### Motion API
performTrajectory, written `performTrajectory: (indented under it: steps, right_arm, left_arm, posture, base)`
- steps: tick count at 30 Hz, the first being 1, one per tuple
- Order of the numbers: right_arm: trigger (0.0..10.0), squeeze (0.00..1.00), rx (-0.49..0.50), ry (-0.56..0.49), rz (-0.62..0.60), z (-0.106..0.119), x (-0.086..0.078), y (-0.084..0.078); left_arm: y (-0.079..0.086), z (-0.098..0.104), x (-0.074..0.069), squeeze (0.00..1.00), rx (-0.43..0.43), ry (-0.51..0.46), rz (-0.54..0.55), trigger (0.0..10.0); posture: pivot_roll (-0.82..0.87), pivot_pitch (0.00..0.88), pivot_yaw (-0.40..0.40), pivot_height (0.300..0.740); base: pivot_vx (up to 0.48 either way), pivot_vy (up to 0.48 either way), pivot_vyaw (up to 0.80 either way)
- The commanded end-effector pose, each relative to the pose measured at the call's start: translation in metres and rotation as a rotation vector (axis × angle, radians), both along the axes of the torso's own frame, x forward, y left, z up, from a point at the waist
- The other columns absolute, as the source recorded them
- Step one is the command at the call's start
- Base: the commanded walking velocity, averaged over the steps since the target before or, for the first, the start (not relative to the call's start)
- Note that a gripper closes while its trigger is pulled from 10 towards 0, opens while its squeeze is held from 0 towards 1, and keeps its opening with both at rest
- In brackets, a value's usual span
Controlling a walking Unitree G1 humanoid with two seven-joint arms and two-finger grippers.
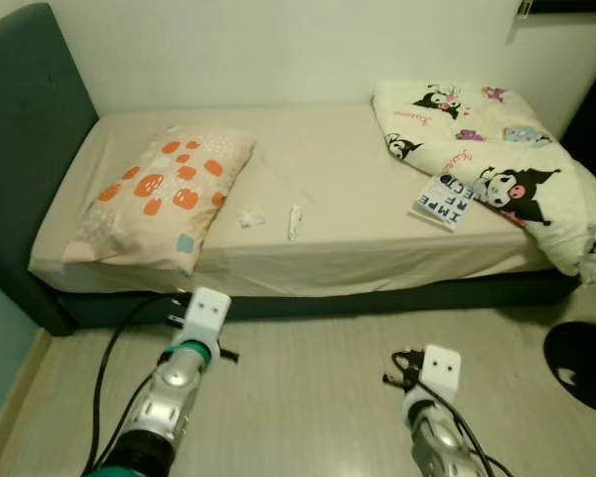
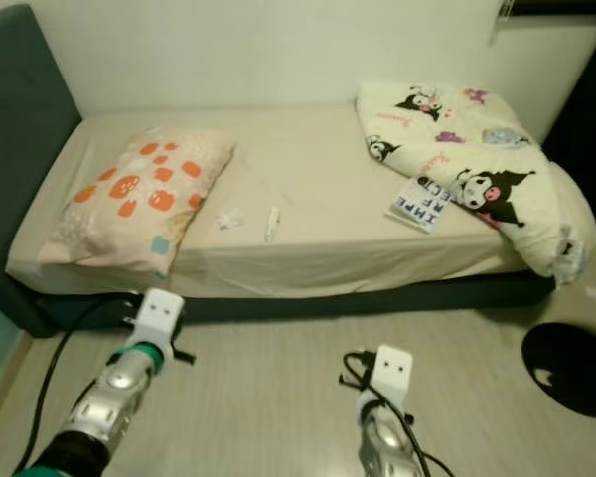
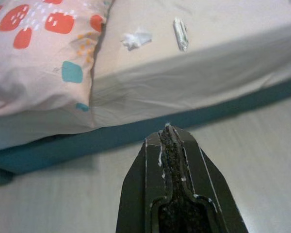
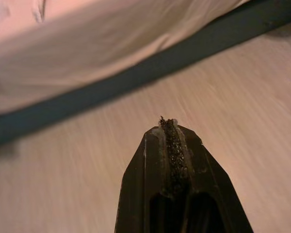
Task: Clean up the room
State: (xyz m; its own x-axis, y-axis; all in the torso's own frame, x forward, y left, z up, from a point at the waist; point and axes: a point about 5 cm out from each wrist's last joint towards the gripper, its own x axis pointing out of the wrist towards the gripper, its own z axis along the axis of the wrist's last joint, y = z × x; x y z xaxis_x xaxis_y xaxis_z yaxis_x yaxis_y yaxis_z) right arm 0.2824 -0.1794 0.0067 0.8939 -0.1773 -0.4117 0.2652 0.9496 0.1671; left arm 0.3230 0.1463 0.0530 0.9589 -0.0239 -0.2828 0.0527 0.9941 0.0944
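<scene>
A crumpled tissue (image 1: 249, 217) and a small wrapper (image 1: 294, 221) lie mid-bed (image 1: 328, 169), pillow (image 1: 159, 194) at nine o'clock, book (image 1: 445, 201) and blanket (image 1: 497, 159) at three. Both the left gripper (image 3: 168, 138) and the right gripper (image 4: 168, 128) hover over the wood floor (image 1: 318, 397), fingers closed, empty.

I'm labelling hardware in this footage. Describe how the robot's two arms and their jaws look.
Both arms are silver metal with black cables alongside. The left arm has a green ring below a white boxy wrist block bearing two dark dots; the right arm carries the same block. Each has black, tapering jaws with rough dark pads, seen in the wrist views.
</scene>
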Motion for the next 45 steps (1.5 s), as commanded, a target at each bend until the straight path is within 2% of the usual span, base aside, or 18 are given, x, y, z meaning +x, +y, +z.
performTrajectory:
  steps: [1, 2, 5, 6, 8, 13, 14, 15, 16, 18, 22, 27, 29, 31, 32, 35, 38, 45]
  right_arm:
    - [10.0, 0.00, 0.048, -0.009, 0.072, 0.000, 0.005, 0.013]
    - [10.0, 0.00, 0.048, -0.009, 0.072, 0.000, 0.005, 0.013]
    - [10.0, 0.00, 0.021, -0.004, 0.191, 0.002, 0.014, 0.029]
    - [10.0, 0.00, 0.021, -0.004, 0.191, 0.002, 0.014, 0.029]
    - [10.0, 0.00, -0.011, -0.040, 0.214, 0.016, 0.025, 0.033]
    - [10.0, 0.00, -0.065, -0.077, 0.219, 0.027, 0.030, 0.034]
    - [10.0, 0.00, -0.096, -0.102, 0.206, 0.031, 0.028, 0.034]
    - [10.0, 0.00, -0.096, -0.102, 0.206, 0.031, 0.028, 0.034]
    - [10.0, 0.00, -0.125, -0.159, 0.198, 0.034, 0.022, 0.035]
    - [10.0, 0.00, -0.125, -0.176, 0.215, 0.034, 0.018, 0.036]
    - [10.0, 0.00, -0.125, -0.139, 0.241, 0.021, 0.008, 0.038]
    - [10.0, 0.00, -0.125, -0.126, 0.234, 0.018, 0.005, 0.037]
    - [10.0, 0.00, -0.098, -0.110, 0.187, 0.016, -0.003, 0.029]
    - [10.0, 0.00, -0.070, -0.111, 0.154, 0.016, -0.007, 0.024]
    - [10.0, 0.00, -0.043, -0.117, 0.124, 0.016, -0.011, 0.020]
    - [10.0, 0.00, -0.049, -0.110, 0.128, 0.015, -0.011, 0.020]
    - [10.0, 0.00, -0.114, -0.155, 0.192, 0.023, -0.002, 0.027]
    - [10.0, 0.00, -0.155, -0.141, 0.200, 0.024, 0.002, 0.026]
  left_arm:
    - [0.008, -0.012, -0.012, 0.00, -0.043, 0.031, 0.058, 10.0]
    - [0.008, -0.012, -0.012, 0.00, -0.043, 0.031, 0.058, 10.0]
    - [0.002, -0.013, -0.022, 0.00, -0.050, 0.026, 0.042, 10.0]
    - [0.002, -0.013, -0.022, 0.00, -0.050, 0.026, 0.042, 10.0]
    - [-0.003, -0.013, -0.024, 0.00, -0.001, 0.032, 0.009, 10.0]
    - [0.003, -0.009, -0.025, 0.00, 0.015, 0.013, 0.011, 10.0]
    - [0.012, -0.003, -0.026, 0.00, 0.023, -0.024, 0.035, 10.0]
    - [0.012, -0.003, -0.026, 0.00, 0.023, -0.024, 0.035, 10.0]
    - [0.027, 0.007, -0.032, 0.00, 0.047, -0.100, 0.084, 10.0]
    - [0.031, 0.011, -0.035, 0.00, 0.060, -0.123, 0.104, 10.0]
    - [0.032, 0.016, -0.046, 0.00, 0.033, -0.156, 0.086, 10.0]
    - [0.030, 0.018, -0.048, 0.00, 0.038, -0.170, 0.076, 10.0]
    - [0.030, 0.025, -0.048, 0.00, 0.057, -0.194, 0.058, 10.0]
    - [0.031, 0.028, -0.048, 0.00, 0.038, -0.200, 0.061, 10.0]
    - [0.034, 0.029, -0.048, 0.00, -0.003, -0.187, 0.080, 10.0]
    - [0.034, 0.029, -0.049, 0.00, -0.018, -0.182, 0.087, 10.0]
    - [0.035, 0.029, -0.052, 0.00, 0.024, -0.197, 0.123, 10.0]
    - [0.034, 0.029, -0.053, 0.00, 0.009, -0.187, 0.138, 10.0]
  posture:
    - [-0.03, 0.026, 0.143, 0.740]
    - [-0.03, 0.026, 0.143, 0.740]
    - [-0.01, 0.028, 0.135, 0.740]
    - [-0.01, 0.028, 0.135, 0.740]
    - [0.00, 0.025, 0.080, 0.740]
    - [0.00, 0.024, 0.054, 0.740]
    - [0.01, 0.027, 0.049, 0.740]
    - [0.01, 0.027, 0.049, 0.740]
    - [0.02, 0.026, 0.051, 0.740]
    - [0.02, 0.026, 0.051, 0.740]
    - [0.02, 0.028, 0.058, 0.740]
    - [0.01, 0.025, 0.052, 0.740]
    - [0.03, 0.020, 0.028, 0.740]
    - [0.03, 0.021, 0.031, 0.740]
    - [0.03, 0.023, 0.045, 0.740]
    - [0.03, 0.023, 0.045, 0.740]
    - [0.03, 0.025, 0.049, 0.740]
    - [0.03, 0.022, 0.028, 0.740]
  base:
    - [0.000, 0.000, 0.00]
    - [0.000, 0.000, 0.00]
    - [0.000, 0.000, 0.00]
    - [0.000, 0.000, 0.00]
    - [0.000, 0.000, 0.00]
    - [0.000, 0.000, 0.00]
    - [0.000, 0.000, 0.00]
    - [0.000, 0.000, 0.00]
    - [0.000, 0.000, 0.00]
    - [0.000, 0.000, 0.00]
    - [0.000, 0.000, 0.00]
    - [0.000, 0.000, 0.00]
    - [0.000, 0.000, 0.00]
    - [0.000, 0.000, 0.00]
    - [0.000, 0.000, 0.00]
    - [0.000, 0.000, 0.00]
    - [0.000, 0.000, 0.00]
    - [0.000, 0.000, 0.00]
